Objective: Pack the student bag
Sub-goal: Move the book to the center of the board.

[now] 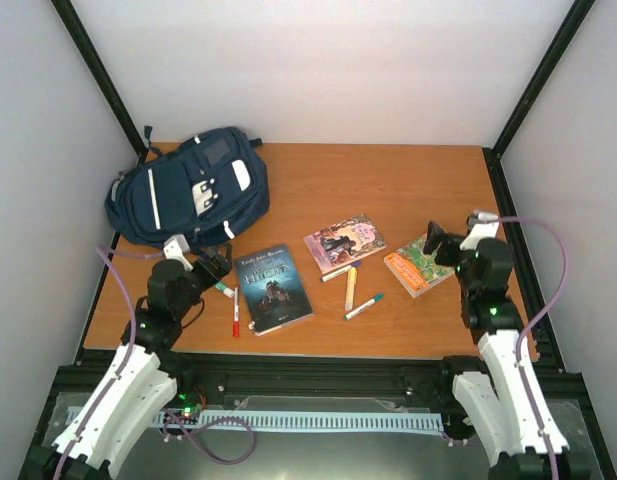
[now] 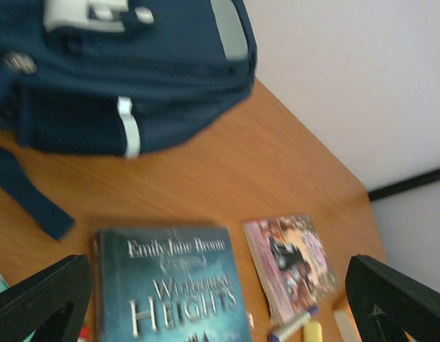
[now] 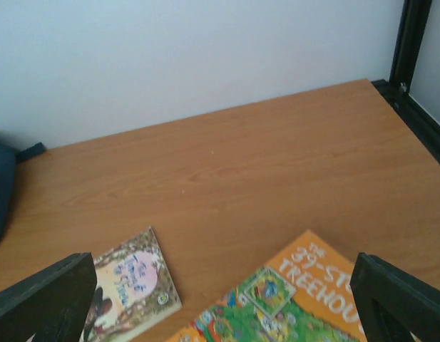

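Note:
The navy student bag (image 1: 188, 190) lies closed at the table's far left, and fills the top of the left wrist view (image 2: 120, 78). A dark teal book (image 1: 274, 288), a pink book (image 1: 344, 243) and an orange book (image 1: 420, 265) lie flat on the table. My left gripper (image 1: 220, 265) is open and empty, well above the table between the bag and the teal book (image 2: 170, 292). My right gripper (image 1: 435, 240) is open and empty, high above the orange book (image 3: 291, 299). The pink book also shows in the right wrist view (image 3: 130, 285).
Loose pens lie near the books: a red one (image 1: 236, 312), a yellow highlighter (image 1: 350, 288), a teal-capped marker (image 1: 364, 306) and a purple-capped marker (image 1: 340, 271). White walls and black frame posts (image 1: 528, 90) enclose the table. Bare wood (image 1: 388, 180) lies behind the books.

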`<action>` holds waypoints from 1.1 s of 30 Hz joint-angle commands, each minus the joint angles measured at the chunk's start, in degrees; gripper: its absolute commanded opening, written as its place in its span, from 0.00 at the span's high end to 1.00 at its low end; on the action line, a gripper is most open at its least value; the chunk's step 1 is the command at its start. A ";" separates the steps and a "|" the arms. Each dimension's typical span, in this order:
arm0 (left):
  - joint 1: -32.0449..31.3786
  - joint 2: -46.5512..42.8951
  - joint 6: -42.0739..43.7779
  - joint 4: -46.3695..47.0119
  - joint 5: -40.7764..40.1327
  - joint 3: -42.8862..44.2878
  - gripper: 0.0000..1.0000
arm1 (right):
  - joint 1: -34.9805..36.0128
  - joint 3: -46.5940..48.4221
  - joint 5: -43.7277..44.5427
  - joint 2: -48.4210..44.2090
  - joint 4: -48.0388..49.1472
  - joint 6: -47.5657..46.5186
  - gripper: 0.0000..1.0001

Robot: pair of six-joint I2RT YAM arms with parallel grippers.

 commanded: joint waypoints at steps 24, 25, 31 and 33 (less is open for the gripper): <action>3.00 50.30 19.05 -13.00 4.97 50.93 0.24 | -1.01 17.80 -24.50 19.64 -11.51 -27.50 0.12; 1.84 53.31 19.12 -13.35 5.12 53.30 0.22 | -1.01 17.59 -25.01 19.80 -11.60 -28.05 0.12; -4.94 71.64 19.91 -16.09 6.86 67.59 0.16 | -1.07 16.87 -28.56 20.92 -12.22 -30.94 0.12; -6.87 76.90 20.61 -18.35 7.16 71.75 0.16 | -1.13 16.99 -29.04 21.67 -12.55 -31.32 0.13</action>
